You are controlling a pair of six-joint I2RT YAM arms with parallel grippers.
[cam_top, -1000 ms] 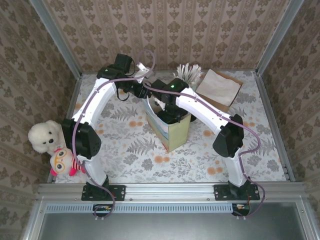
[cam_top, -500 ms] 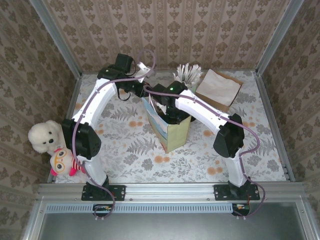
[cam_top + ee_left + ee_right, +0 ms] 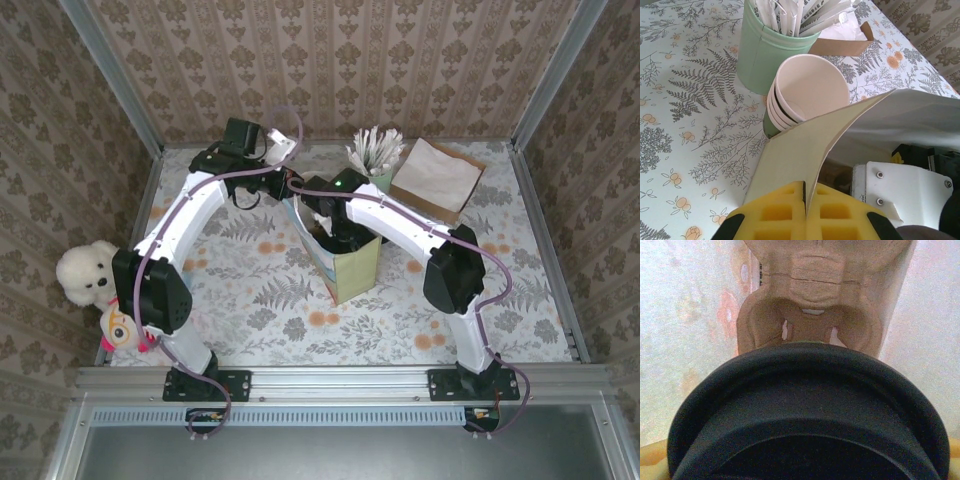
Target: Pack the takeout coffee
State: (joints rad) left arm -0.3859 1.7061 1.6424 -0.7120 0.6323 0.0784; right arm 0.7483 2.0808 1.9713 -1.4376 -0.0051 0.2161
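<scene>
Left gripper (image 3: pixel 805 212) is pinched shut on the rim of the bag (image 3: pixel 800 150), holding its mouth wide. Right gripper (image 3: pixel 805 465), clamped around the takeout coffee (image 3: pixel 810 405), hangs inside above the pulp carrier (image 3: pixel 810 325). The cup looks not yet seated, so lowering and release remain.

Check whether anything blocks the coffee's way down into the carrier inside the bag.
Nothing visible does. In the right wrist view, the carrier's empty pocket lies open just beyond the coffee, with bare bag walls either side. The left gripper pinches the bag's edge, holding its mouth open.
</scene>
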